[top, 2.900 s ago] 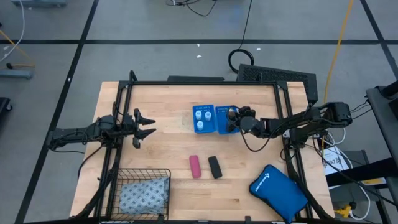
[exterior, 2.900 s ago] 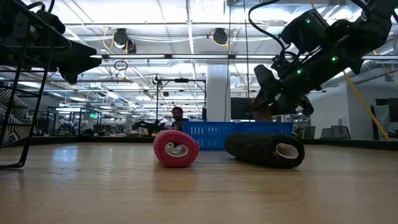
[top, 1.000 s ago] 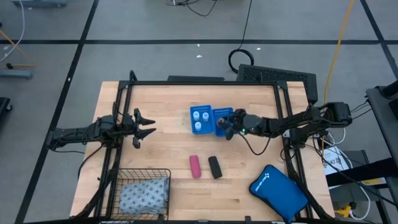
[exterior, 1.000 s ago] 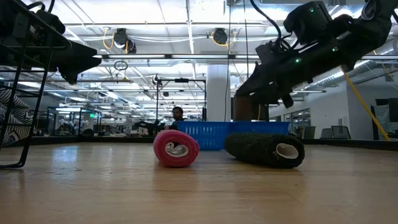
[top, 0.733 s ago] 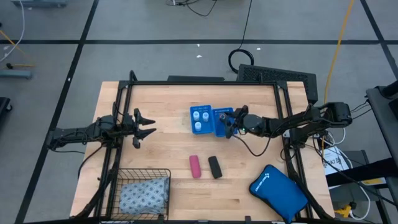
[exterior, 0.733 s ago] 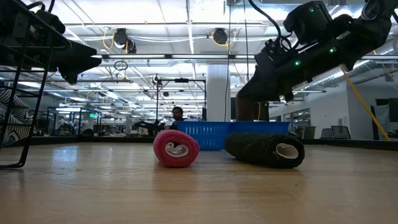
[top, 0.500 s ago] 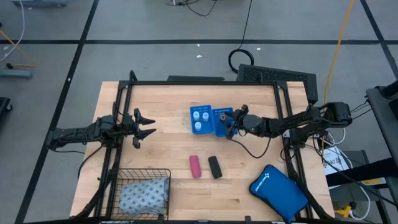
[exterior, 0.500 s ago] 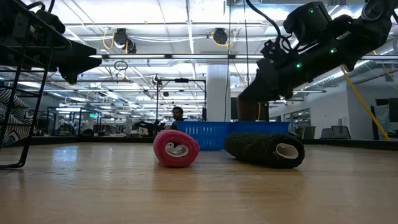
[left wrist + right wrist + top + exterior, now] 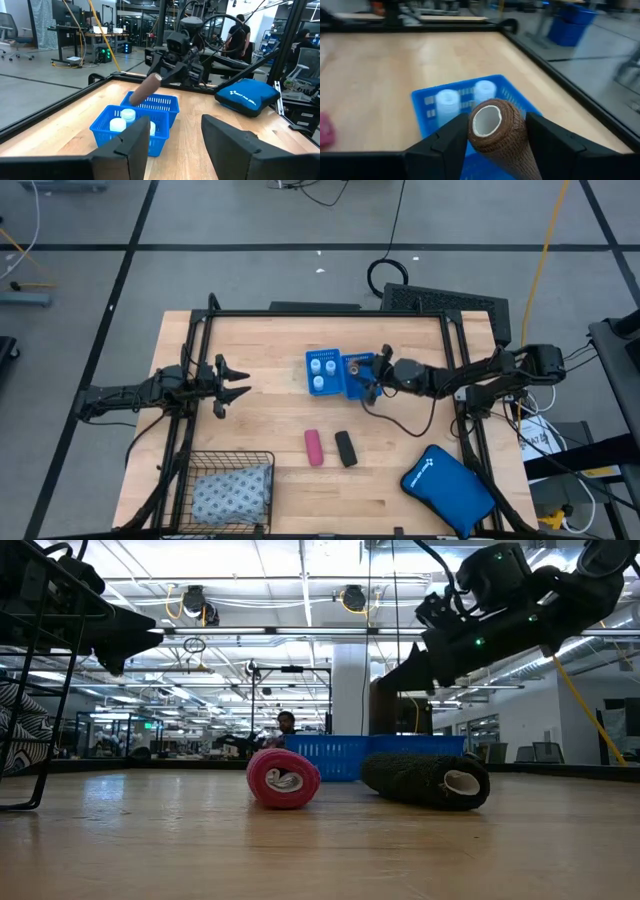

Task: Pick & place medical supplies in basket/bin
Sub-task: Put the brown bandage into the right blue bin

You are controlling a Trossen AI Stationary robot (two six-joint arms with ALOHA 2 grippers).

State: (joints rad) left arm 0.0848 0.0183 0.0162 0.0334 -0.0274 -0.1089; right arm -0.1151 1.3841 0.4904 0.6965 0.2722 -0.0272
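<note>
Brown roll (image 9: 497,131) in right claw (image 9: 368,377), above blue tray (image 9: 335,372)

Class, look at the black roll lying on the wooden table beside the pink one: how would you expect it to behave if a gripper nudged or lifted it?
The black roll lies on its curved side, so a nudge would probably make it roll. Its surface looks rough and woven, so it likely grips rather than slips. The hollow core suggests it is light and may squash slightly.

right end effector (image 9: 368,377) | raised brown roll (image 9: 357,370) above blue tray (image 9: 322,382)
</note>
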